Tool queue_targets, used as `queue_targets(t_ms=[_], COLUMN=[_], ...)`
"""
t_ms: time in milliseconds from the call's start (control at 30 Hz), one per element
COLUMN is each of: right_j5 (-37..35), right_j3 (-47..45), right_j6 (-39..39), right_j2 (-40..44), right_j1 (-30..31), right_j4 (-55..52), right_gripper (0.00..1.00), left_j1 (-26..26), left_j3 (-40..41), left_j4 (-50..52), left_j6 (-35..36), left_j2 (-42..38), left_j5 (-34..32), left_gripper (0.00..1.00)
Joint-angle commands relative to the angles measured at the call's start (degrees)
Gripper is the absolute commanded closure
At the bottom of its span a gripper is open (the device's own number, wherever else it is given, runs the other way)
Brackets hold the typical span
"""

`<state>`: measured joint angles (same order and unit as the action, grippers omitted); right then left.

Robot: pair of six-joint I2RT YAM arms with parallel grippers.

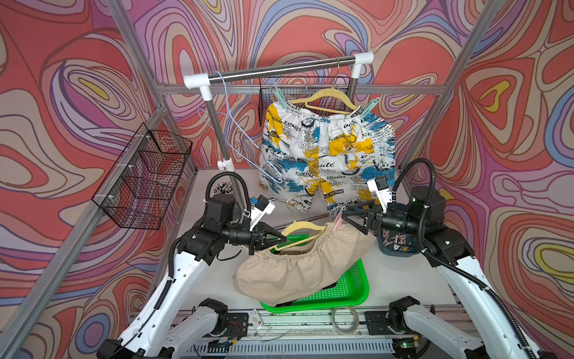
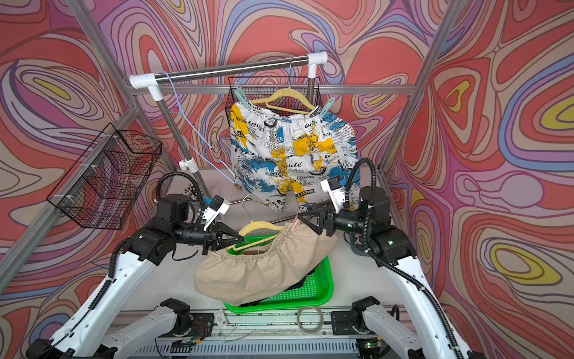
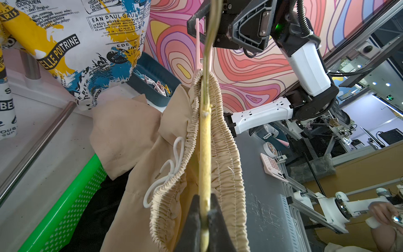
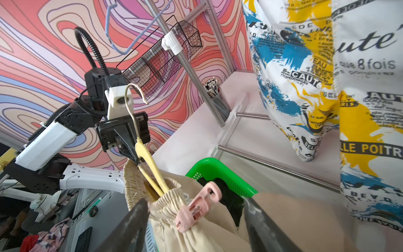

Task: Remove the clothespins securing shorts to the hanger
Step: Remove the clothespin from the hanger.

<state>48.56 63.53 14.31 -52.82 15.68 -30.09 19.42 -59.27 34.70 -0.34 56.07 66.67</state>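
Trouble, if it comes, will come at the pale pink plastic clothespin [image 4: 197, 207]. It is clipped over the gathered waistband of the plain beige shorts [image 1: 298, 273], at one end of the slim yellow hanger [image 1: 306, 225]. From what I can see, it is the only clip on that pair.

The left gripper [image 1: 282, 238] is pinched tight on the hanger's opposite end and holds it in the air above the bright green plastic basket [image 1: 357, 289], where the black shorts [image 3: 96, 209] already lie. The right gripper [image 1: 344, 214] stands spread, one finger on either side of the pink clip and touching neither side, as far as I can tell.

If those fingers close on the clip's biting end instead of its tails, I'd expect it to stay shut. A pull would then drag the cloth and twist the hanger in the left's thin grip. They could also catch a fold of waistband. Once the clip is freed, the beige pair will likely drop. Much of it hangs beyond the basket's rim, so it may slump onto the table.

Behind them, the white newspaper-print shorts [image 1: 326, 149] hang on the rail with two mint-green clothespins [image 1: 281, 99] in place.
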Motion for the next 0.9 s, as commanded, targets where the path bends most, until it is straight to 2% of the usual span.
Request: queue_targets(t_ms=[0, 200, 467, 867], right_j5=[3.91, 6.19, 9.0, 8.99], right_j3=[-0.75, -3.21, -6.46, -7.46], right_j6=[-0.91, 0.34, 2.92, 2.12], right_j2=[-0.56, -0.61, 0.51, 3.23], right_j1=[-0.48, -0.55, -0.54, -0.57], right_j4=[1.85, 6.99, 14.08, 15.06], right_gripper=[0.29, 0.3, 0.37, 0.48], left_j1=[-0.4, -0.36, -0.37, -0.37], left_j3=[-2.07, -1.48, -1.9, -1.2], left_j4=[-1.57, -2.94, -3.65, -5.78], left_j6=[1.9, 0.64, 0.2, -1.35], left_j2=[-0.6, -0.88, 0.3, 0.96], left_j5=[3.87, 4.59, 6.0, 7.49], left_gripper=[1.0, 1.0, 1.0, 1.0])
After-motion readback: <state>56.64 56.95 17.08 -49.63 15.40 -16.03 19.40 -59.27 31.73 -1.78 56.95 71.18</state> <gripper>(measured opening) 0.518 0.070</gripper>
